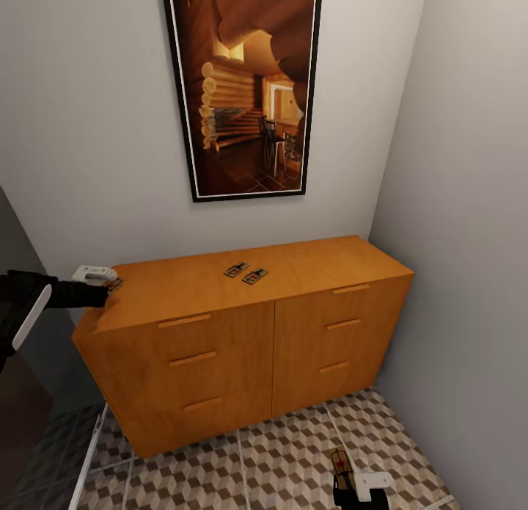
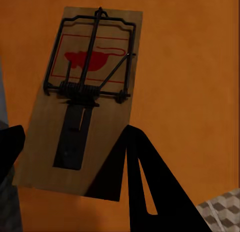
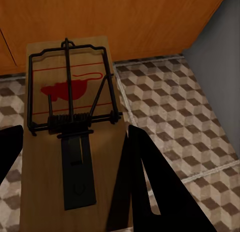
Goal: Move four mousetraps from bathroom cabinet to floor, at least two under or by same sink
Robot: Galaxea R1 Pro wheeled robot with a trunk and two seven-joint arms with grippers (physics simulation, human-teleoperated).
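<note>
Head view: left gripper (image 1: 110, 281) reaches to the near-left corner of the cabinet (image 1: 242, 326) top, fingertips holding a mousetrap at the corner (image 1: 115, 283) that is mostly hidden by the white wrist housing. Two more mousetraps (image 1: 236, 270) (image 1: 255, 277) lie side by side mid-top, well to the far side of that hand, close together; whether they touch cannot be told. Right gripper (image 1: 343, 472) sits low over the bathroom floor (image 1: 279, 459), in front of the cabinet's right drawers, with a fourth mousetrap (image 1: 339, 462) at its fingers. Left wrist view adds detail: the corner trap (image 2: 82, 99) is held above the orange top, wire bar, coil spring and a red mouse silhouette showing; dark fingers (image 2: 145, 182) bracket its near end, apparently clamped on the board, though contact on the one side is at the frame edge. Right wrist view: the fourth trap (image 3: 72, 127) is pinched between dark fingers (image 3: 145, 182), held above the cube-patterned tiles, cabinet front just beyond. No readable lettering on either trap, only the red mouse print inside a thin red outline. A framed log-cabin picture (image 1: 246, 84) hangs above the cabinet.
</note>
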